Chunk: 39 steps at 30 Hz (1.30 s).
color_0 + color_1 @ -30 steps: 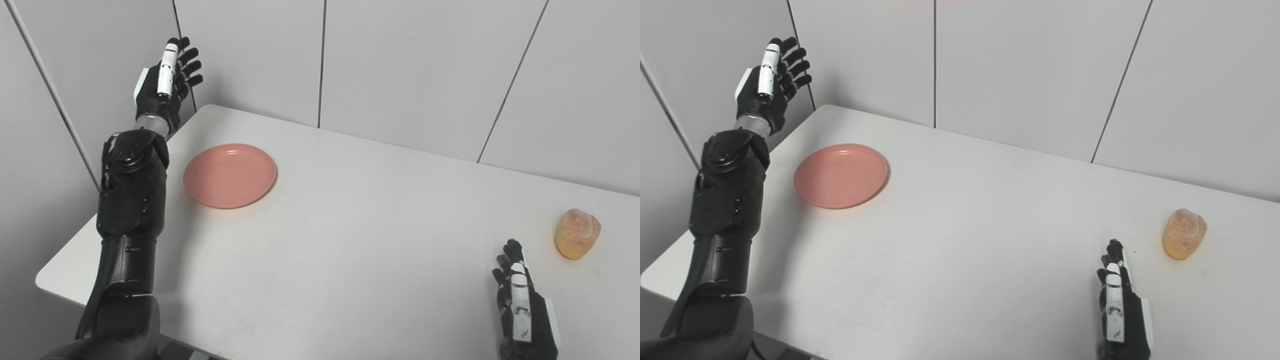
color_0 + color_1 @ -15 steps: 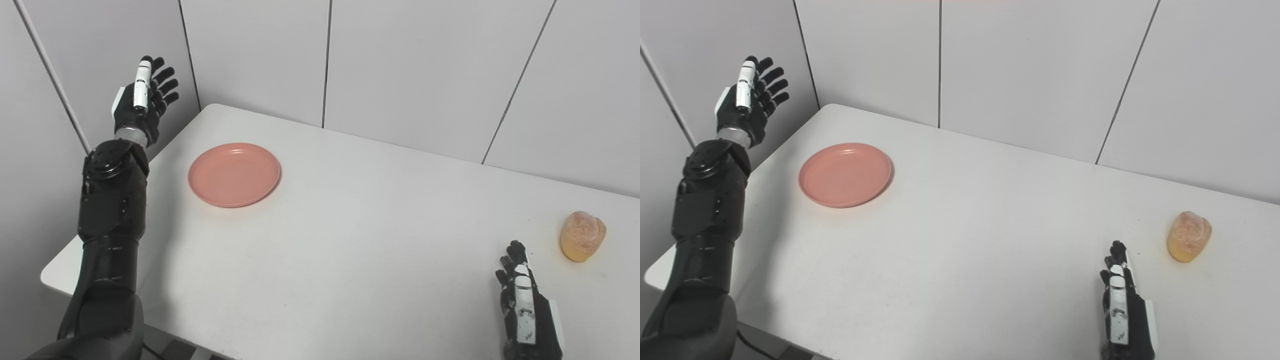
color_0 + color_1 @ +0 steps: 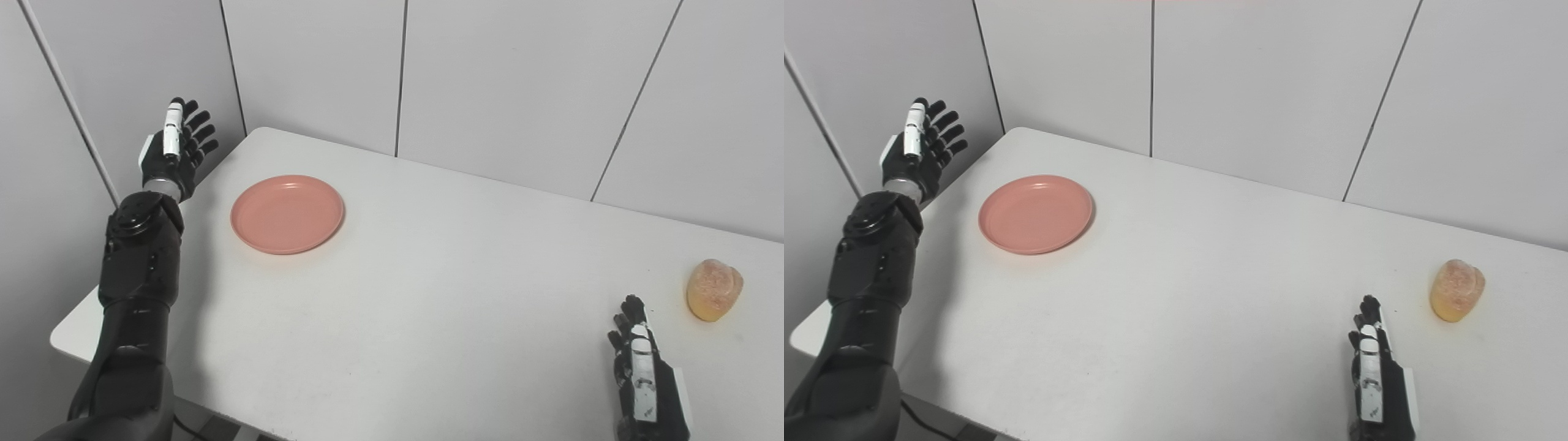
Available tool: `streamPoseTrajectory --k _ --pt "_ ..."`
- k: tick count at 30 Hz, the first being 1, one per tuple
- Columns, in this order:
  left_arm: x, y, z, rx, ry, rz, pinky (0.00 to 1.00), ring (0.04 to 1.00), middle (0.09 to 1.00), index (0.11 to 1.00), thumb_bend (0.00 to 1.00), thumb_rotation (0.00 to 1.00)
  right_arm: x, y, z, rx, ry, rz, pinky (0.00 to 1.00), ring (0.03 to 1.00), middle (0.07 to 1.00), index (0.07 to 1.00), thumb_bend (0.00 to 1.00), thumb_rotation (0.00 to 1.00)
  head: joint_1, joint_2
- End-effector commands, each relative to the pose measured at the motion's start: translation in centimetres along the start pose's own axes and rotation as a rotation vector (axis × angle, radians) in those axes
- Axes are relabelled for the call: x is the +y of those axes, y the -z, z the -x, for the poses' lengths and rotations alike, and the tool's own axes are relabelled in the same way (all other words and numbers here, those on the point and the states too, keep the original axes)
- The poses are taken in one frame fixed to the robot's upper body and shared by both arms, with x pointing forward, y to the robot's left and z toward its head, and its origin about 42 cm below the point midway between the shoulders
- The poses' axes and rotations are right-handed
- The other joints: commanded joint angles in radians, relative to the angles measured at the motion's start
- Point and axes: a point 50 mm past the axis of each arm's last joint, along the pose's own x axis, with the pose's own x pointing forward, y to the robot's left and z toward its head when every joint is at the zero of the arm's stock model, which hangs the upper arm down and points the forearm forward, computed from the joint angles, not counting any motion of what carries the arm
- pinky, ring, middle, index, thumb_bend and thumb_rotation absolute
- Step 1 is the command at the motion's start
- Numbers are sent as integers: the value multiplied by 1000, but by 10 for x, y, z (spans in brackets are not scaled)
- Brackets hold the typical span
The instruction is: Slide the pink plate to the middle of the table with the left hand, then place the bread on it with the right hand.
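The left hand (image 3: 174, 150) hung in the air off the table's far-left corner, fingers spread and holding nothing, and it had come down markedly from where it stood a second before, when it was raised high against the wall panels (image 3: 318, 61). Its drop went on through the last half second, bringing it near the level of the white table (image 3: 429, 294) but not onto it. The hand was to the left of the pink plate (image 3: 287, 214) and well apart from it, with no contact.

The plate lay flat and empty on the table's far-left part, in the same place as in the earlier frames; the slight shift of the whole scene a second ago was the camera's.

The bread (image 3: 714, 289), a rounded golden piece, sat near the table's right edge, unmoved. The right hand (image 3: 646, 380) rested at the near-right edge, fingers loosely extended toward the far side and holding nothing, near the bread but not touching it. Its pose matched the earlier frames.
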Motion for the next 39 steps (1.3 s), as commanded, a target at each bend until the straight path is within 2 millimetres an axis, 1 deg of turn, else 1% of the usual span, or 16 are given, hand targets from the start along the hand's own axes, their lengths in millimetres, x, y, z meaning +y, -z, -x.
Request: streamPoseTrajectory --k 1,4,7,10,12,15,18,20,27,36,39 --pt "-5 -25 -7 -86 13 8 885 901 902 893 366 1000 1 -14 -6 -82 -11 2 1000 1000 992 966 85 1000 1 5" --pt "-8 -21 -6 -74 23 31 863 899 903 894 353 1000 0 -15 -6 -81 -10 6 1000 1000 989 963 89 1000 10 5" --pt "-9 -12 -6 -47 27 0 880 900 905 895 364 1000 0 -14 -7 -79 -10 -15 1000 1000 989 963 99 1000 19 3" --pt "-10 -4 -6 -18 23 -8 875 882 892 886 358 1000 1 -13 -8 -75 -16 -38 1000 1000 995 972 97 1000 14 4" --pt "-10 3 -7 6 22 -20 870 888 898 894 353 1000 1 -13 -8 -73 -14 -28 1000 1000 994 970 98 1000 8 6" --pt "-9 12 -8 28 17 -22 901 894 895 891 346 1000 1 -12 -8 -76 -10 -20 1000 1000 992 962 98 1000 9 7" --pt "-9 22 -8 53 21 -26 908 890 886 879 343 1000 1 -12 -8 -77 -11 -21 1000 1000 991 961 98 1000 9 9" --pt "-10 26 -7 64 31 -20 916 899 893 890 346 1000 1 -13 -8 -76 -13 -24 1000 1000 990 962 94 1000 8 10" --pt "-13 38 -4 87 40 -24 919 904 901 895 359 1000 4 -15 -7 -73 -8 -28 1000 1000 988 961 99 1000 7 13" --pt "-13 44 -2 98 32 -29 922 900 900 895 357 1000 4 -15 -6 -79 -7 -22 1000 1000 987 957 97 1000 6 14" --pt "-15 49 0 105 34 -9 917 904 907 902 350 1000 3 -14 -6 -78 -13 -23 1000 1000 993 963 92 1000 6 14"
